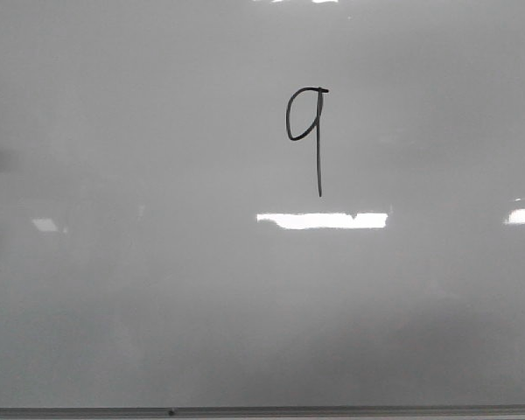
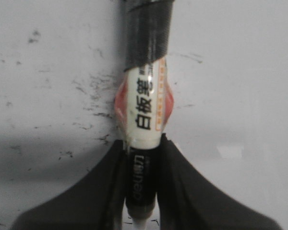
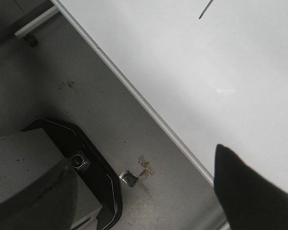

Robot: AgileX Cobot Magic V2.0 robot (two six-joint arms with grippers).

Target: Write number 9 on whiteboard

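The number 9 (image 1: 308, 122) is drawn in thin black marker on the whiteboard (image 1: 157, 289), right of centre in the upper half, with a long straight tail. Neither gripper shows in the front view. In the left wrist view my left gripper (image 2: 143, 163) is shut on a whiteboard marker (image 2: 145, 115) with a white and black barrel, held over a pale surface with dark specks. In the right wrist view my right gripper (image 3: 141, 191) is open and empty, beside the whiteboard (image 3: 206, 72) and its grey edge strip (image 3: 134, 93). A short black stroke (image 3: 206, 8) shows there.
The board's metal edge strip (image 1: 262, 409) runs along the near side. Bright light reflections (image 1: 322, 220) lie below the digit. Off the board, a grey box with a black rim (image 3: 86, 163), bits of tape (image 3: 139, 172) and a grey bar (image 3: 36, 24) are on a grey surface.
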